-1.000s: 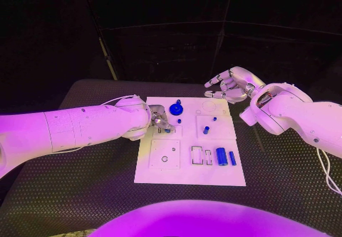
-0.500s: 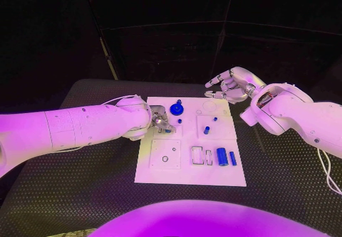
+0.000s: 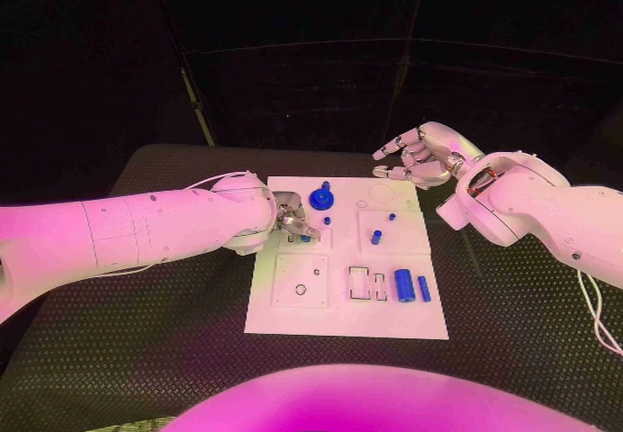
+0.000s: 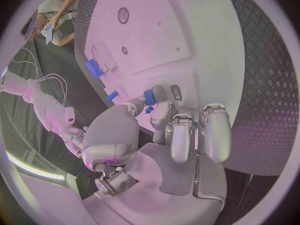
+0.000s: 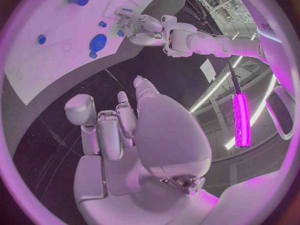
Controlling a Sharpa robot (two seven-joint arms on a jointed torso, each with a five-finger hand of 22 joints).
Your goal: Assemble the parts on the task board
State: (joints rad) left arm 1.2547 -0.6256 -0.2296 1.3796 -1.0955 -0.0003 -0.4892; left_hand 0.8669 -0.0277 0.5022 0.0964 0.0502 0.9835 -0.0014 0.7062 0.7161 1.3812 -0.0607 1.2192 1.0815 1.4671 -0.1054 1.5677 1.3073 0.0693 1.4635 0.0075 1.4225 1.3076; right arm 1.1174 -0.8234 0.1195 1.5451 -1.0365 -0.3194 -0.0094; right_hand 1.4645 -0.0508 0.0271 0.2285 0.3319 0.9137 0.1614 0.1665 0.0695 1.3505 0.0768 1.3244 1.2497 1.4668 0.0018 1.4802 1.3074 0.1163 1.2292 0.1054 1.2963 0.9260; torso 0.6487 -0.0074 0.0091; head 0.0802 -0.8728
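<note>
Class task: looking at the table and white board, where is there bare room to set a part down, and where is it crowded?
Bare table lies beside the board's near corners. Crowded: the board's far end, with the left hand, blue knob and right hand.

left hand (image 3: 293, 225) blocks board's (image 3: 299, 319) left-mid, near edge free

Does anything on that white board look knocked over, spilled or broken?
Nothing stands out. The task board lies square on the table, and the blue parts, such as the cylinder and the disc, sit tidily on it. The left hand works at a small blue part; the right hand hovers beyond the board.
</note>
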